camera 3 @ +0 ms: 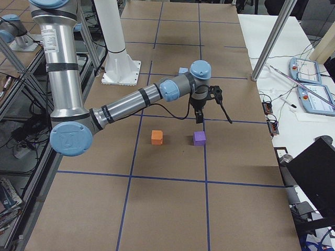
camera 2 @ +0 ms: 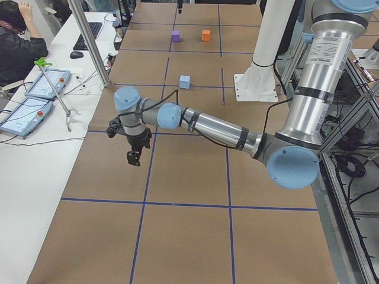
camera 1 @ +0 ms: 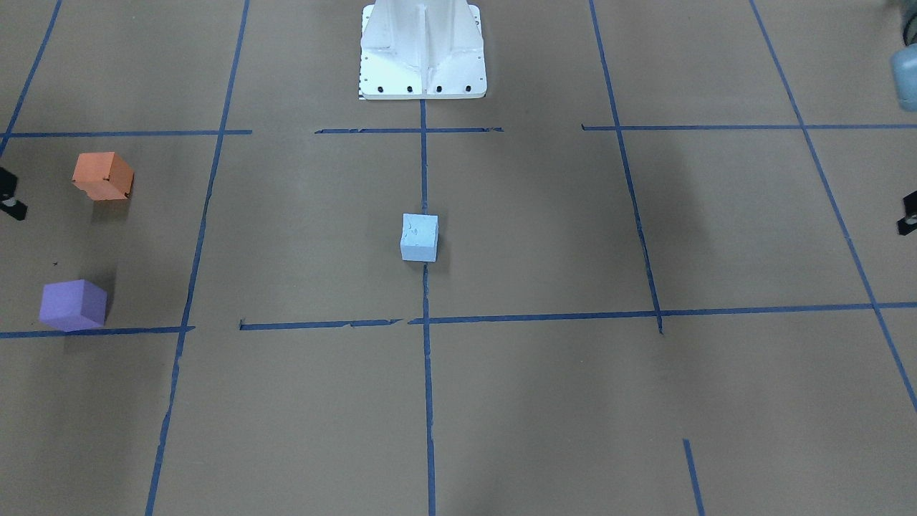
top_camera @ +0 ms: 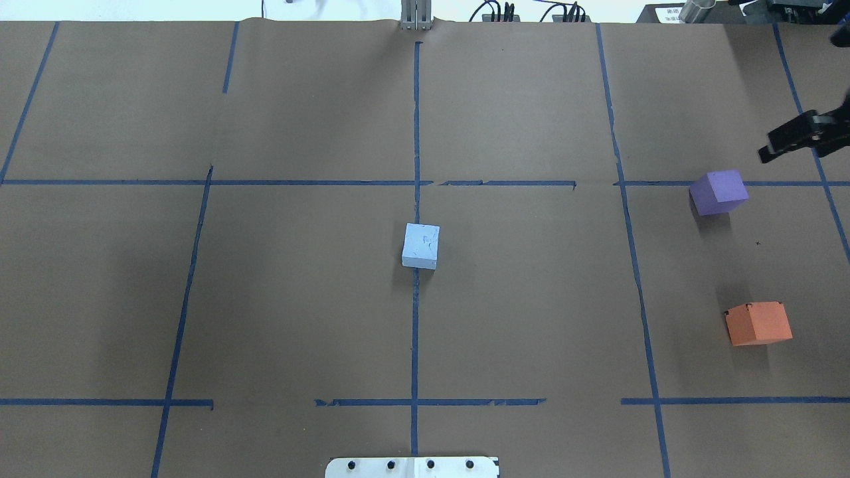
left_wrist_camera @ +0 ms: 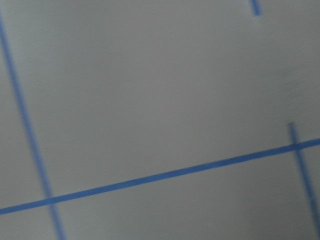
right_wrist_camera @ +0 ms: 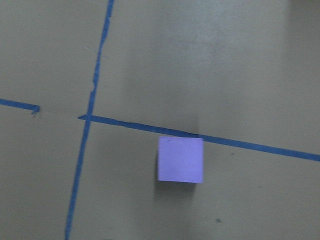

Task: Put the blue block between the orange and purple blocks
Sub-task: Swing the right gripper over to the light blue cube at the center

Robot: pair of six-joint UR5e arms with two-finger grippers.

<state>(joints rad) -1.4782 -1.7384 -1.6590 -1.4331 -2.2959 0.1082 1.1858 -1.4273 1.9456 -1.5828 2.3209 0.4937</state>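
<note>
The light blue block (top_camera: 421, 245) sits alone at the table's centre on a blue tape line; it also shows in the front view (camera 1: 419, 238). The purple block (top_camera: 718, 192) and the orange block (top_camera: 758, 323) stand apart on the robot's right side, with a bare gap between them. My right gripper (top_camera: 765, 147) is open and empty, hovering just beyond the purple block, which the right wrist view (right_wrist_camera: 180, 159) looks down on. My left gripper (camera 2: 135, 155) hangs over the table's left side, far from all blocks. Only a bit of its wrist and body shows at the front view's edge (camera 1: 908, 215).
The white robot base (camera 1: 423, 50) stands at the table's near edge. Blue tape lines grid the brown paper. A side table (camera 2: 35, 142) with tablets, a metal pole (camera 2: 89, 41) and a seated person (camera 2: 21, 44) lie beyond the far edge.
</note>
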